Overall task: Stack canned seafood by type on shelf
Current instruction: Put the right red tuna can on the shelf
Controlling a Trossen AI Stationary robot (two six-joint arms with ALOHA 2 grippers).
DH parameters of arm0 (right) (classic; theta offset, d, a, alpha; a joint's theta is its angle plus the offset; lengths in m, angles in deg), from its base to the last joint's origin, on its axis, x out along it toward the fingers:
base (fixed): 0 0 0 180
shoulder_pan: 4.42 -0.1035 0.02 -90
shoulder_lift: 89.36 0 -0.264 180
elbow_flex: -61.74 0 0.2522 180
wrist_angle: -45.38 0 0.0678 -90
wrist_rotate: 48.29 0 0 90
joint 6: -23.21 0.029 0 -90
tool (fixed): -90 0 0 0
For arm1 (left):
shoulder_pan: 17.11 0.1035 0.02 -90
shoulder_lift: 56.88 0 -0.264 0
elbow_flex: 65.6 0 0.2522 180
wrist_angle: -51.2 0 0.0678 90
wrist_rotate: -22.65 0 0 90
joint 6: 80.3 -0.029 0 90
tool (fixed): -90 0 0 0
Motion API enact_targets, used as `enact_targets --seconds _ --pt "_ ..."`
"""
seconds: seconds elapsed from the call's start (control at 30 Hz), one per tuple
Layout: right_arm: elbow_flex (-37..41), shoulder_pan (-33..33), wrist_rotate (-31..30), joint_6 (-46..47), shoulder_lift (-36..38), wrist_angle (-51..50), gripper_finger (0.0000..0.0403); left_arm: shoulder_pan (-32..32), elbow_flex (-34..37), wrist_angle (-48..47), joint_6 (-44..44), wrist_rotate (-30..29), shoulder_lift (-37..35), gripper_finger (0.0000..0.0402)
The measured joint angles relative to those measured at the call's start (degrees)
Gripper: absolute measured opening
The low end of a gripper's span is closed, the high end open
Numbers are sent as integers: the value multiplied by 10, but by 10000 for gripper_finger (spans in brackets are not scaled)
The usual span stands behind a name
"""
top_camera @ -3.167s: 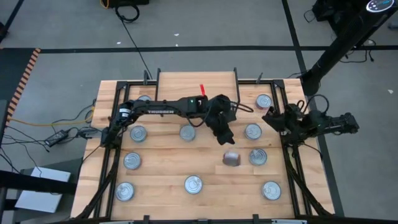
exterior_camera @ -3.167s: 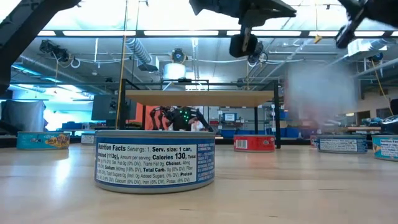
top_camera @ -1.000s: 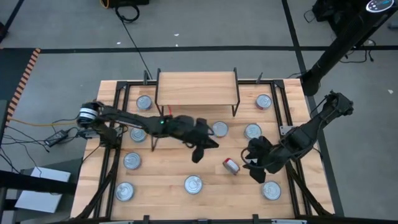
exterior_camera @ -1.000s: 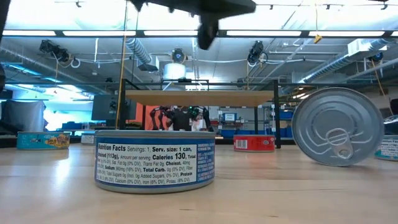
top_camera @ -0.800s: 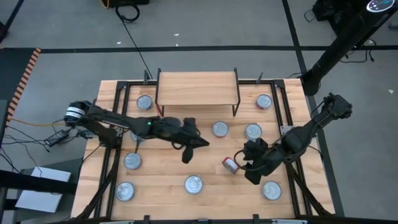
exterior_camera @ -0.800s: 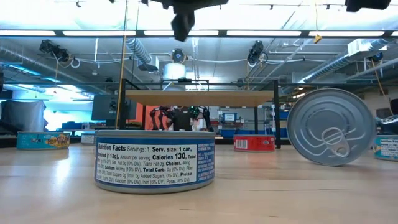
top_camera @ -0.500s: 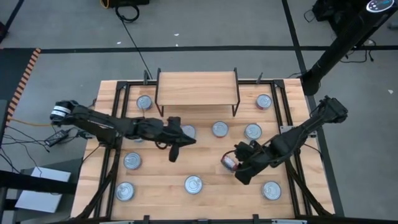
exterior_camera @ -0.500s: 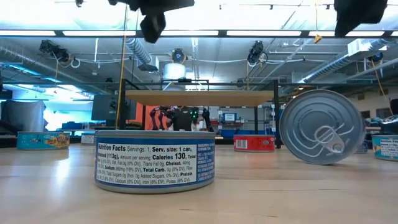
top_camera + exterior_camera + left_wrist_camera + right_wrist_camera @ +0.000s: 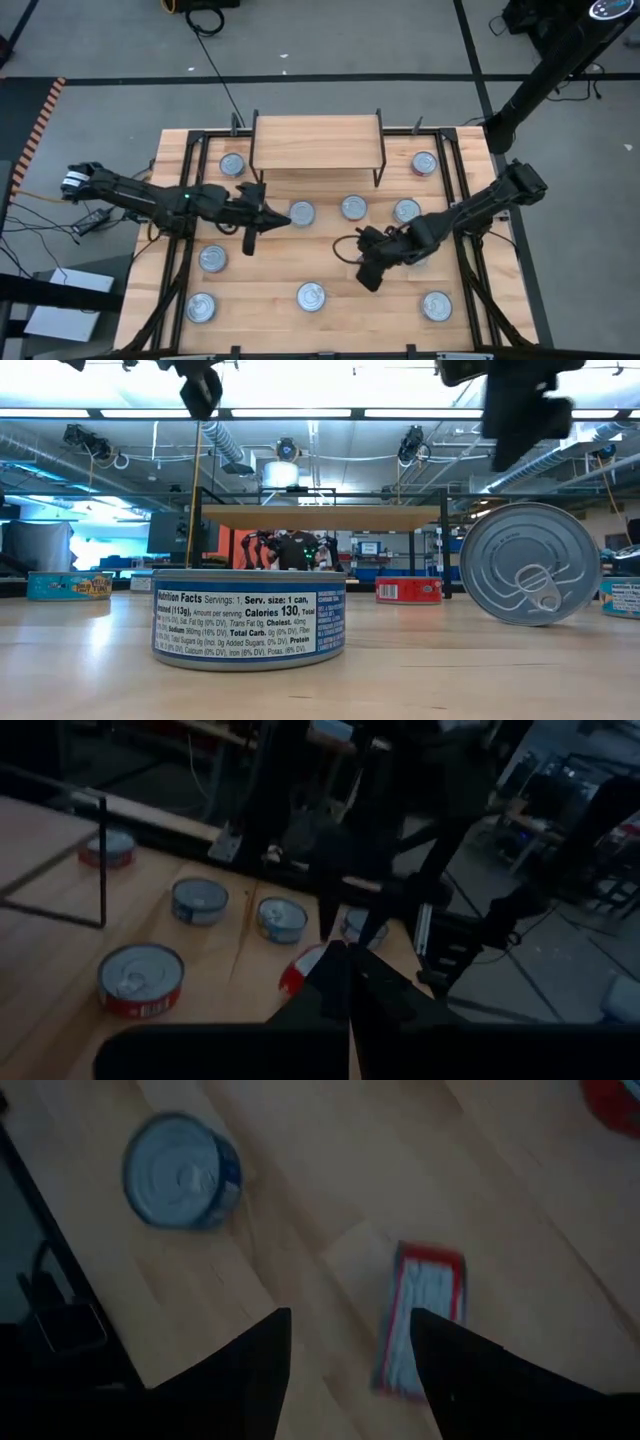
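- Since a second ago, both arms are seen shifted leftward: the left gripper (image 9: 248, 238) is drawn back from the table's middle toward its left half, and the right gripper (image 9: 368, 274) is brought from the right side in toward the centre.
- Near the left edge of the table (image 9: 265, 280), two upright tins (image 9: 212, 258) (image 9: 200, 307) are placed one nearer than the other.
- A further tin (image 9: 232, 165) is set just left of the shelf (image 9: 316, 142), which is stood at the far edge, in the middle.
- The left gripper is held closed with nothing in it, above the board, just left of a silver-topped tin (image 9: 302, 213).
- One blue-labelled tin (image 9: 249, 618) is set at the near middle.
- Two more upright tins (image 9: 353, 207) (image 9: 406, 211) are lined up in front of the shelf, right of centre.
- The right gripper is held with its fingers (image 9: 262, 1355) spread, raised clear above a red-labelled tin (image 9: 530, 565).
- That tin is tipped on its edge, right of centre, with its pull-tab lid turned toward the near side.
- Toward the right, one tin (image 9: 424, 163) is placed far and another (image 9: 436, 305) near.
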Motion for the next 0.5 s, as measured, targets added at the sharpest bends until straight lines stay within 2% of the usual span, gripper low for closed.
enact_targets --seconds 0.17,0.27,0.5 --pt "0 28 13 -15 -3 28 204 0 9 -9 -2 0 -24 0" --pt "0 37 16 -16 -3 29 184 0 9 -10 -7 0 -24 0" --pt "0 41 37 -20 -3 30 82 5 9 -10 -18 1 -21 0"
